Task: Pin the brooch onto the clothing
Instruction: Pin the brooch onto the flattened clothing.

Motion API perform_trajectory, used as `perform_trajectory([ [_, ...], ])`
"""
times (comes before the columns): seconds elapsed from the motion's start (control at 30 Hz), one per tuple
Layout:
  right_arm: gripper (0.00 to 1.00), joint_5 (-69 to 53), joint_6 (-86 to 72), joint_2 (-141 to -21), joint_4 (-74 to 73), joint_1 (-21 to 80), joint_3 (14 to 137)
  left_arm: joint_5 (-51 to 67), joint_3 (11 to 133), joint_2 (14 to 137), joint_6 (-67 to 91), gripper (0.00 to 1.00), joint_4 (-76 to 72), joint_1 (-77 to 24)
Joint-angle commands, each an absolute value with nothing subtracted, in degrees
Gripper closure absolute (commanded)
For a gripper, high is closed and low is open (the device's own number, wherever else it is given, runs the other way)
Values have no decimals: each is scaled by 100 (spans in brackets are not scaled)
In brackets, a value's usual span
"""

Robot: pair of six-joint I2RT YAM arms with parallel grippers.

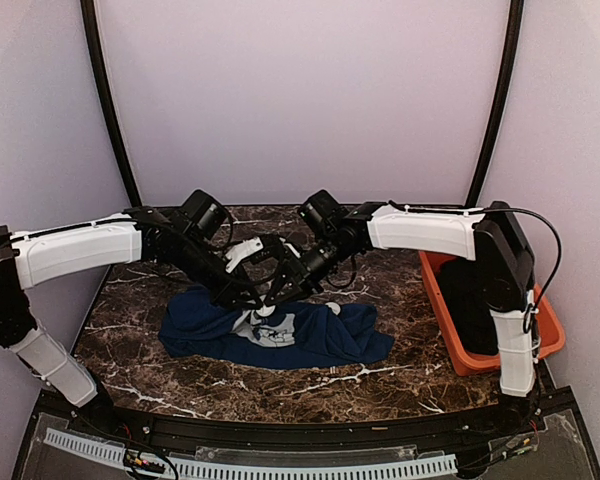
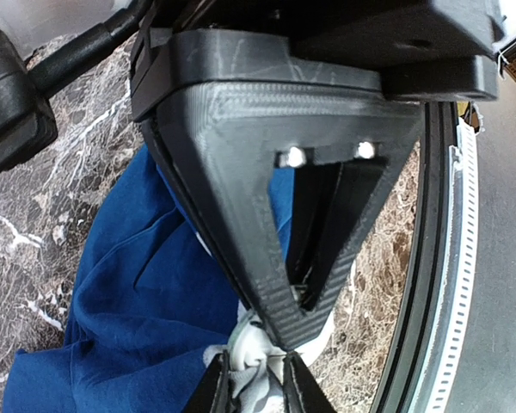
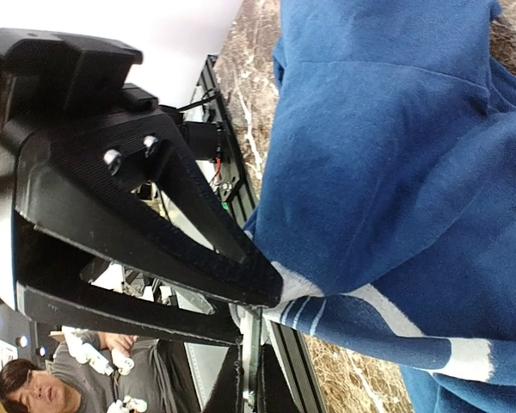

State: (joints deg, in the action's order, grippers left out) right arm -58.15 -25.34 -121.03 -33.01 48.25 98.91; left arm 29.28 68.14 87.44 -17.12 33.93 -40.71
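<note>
Centrally in the top view, the navy T-shirt (image 1: 280,335) lies crumpled on the surface, spread wider than deep, sleeves bunched at either end. Its light grey-white print (image 1: 270,328) faces up near the middle of the cloth. Fabric reads brighter blue in both wrist views.

Both hands meet just above the print.
- Right hand (image 3: 262,301): fingers pressed together, pinching the thin white brooch against the T-shirt at a white-striped edge; the cloth hangs away from the pinch toward the right of that frame.
- Left hand (image 2: 285,331): tips drawn near each other against a white-grey fold; whether anything sits between them, cannot tell.

Surface (image 1: 130,340): dark brown marble pattern with white veins.

At the right edge of the top view, an orange bin (image 1: 435,300) holds a black garment (image 1: 475,300). A white perforated strip (image 1: 280,465) runs along the bottom edge.

Room: pale lilac walls (image 1: 300,100), with a black curved pole (image 1: 105,100) in the upper left.
</note>
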Motion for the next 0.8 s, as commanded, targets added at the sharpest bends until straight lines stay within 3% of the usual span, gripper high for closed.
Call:
perform_trajectory([
  [0.0,100,-5281,-2483,-12206,-2978,4885,10301,3174,6828,8856,-1690,79,3568,-4296],
  [0.77,100,-5037,-2326,-12083,-3163,4791,10283,2918,6873,8901,-1779,81,3752,-4367],
])
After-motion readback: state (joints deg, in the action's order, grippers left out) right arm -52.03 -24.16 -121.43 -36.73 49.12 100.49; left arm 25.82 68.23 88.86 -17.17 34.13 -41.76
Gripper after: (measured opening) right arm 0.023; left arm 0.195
